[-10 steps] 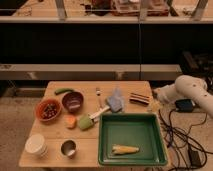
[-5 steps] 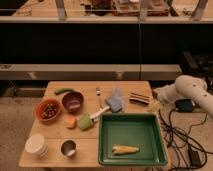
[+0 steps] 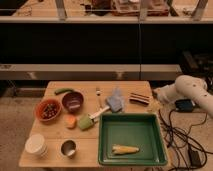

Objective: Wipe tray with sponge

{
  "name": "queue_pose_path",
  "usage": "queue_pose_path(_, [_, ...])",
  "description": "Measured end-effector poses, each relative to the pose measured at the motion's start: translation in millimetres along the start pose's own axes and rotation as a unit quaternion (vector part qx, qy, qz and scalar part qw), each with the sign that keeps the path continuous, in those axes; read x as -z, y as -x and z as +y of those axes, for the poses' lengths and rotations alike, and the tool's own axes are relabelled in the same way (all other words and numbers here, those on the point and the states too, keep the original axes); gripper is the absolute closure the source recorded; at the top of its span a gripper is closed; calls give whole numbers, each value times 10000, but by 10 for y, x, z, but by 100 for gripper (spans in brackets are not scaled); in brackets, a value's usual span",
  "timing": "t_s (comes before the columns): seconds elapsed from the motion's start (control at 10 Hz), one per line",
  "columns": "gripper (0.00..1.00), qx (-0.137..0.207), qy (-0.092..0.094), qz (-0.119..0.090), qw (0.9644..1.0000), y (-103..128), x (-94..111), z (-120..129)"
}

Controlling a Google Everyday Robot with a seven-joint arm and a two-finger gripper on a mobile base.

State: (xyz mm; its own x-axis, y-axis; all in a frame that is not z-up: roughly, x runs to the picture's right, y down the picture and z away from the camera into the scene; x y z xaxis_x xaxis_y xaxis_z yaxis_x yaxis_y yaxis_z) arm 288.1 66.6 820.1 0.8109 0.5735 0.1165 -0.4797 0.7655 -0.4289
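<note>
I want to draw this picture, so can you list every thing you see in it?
table: one, light wood, centre
tray: one, dark green, table's front right
long thing: one, pale yellow, in the tray
cloth: one, pale blue, behind the tray
brush: one, green head, white handle, left of tray
striped block: one, dark, behind tray, right of cloth
dark red bowl: one, back left
orange bowl: one, dark bits inside, left side
green vegetable: one, back left corner
orange lump: one, beside the brush head
white stack: one, front left corner
metal cup: one, silver, right of the white stack
arm: one, white, right of the table
gripper: one, pale, by the table's right edge, off the tray
</note>
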Motion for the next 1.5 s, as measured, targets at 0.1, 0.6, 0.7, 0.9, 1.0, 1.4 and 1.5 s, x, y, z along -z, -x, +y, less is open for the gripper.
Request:
queue_pose_path(0.1, [20, 0, 0, 0, 10000, 0, 0, 0])
queue_pose_path(0.6, [20, -1, 0, 0, 10000, -1, 0, 0])
queue_pose_path(0.7, [20, -1, 0, 0, 10000, -1, 1, 0])
queue_pose_path(0.9, [20, -1, -1, 1, 10000, -2, 1, 0])
queue_pose_path(1.0, [20, -1, -1, 0, 10000, -2, 1, 0])
queue_pose_path(1.4, [20, 46, 21, -34, 10000, 24, 16, -11])
queue_pose_path(1.5, [20, 175, 105, -99, 9997, 112, 25, 3])
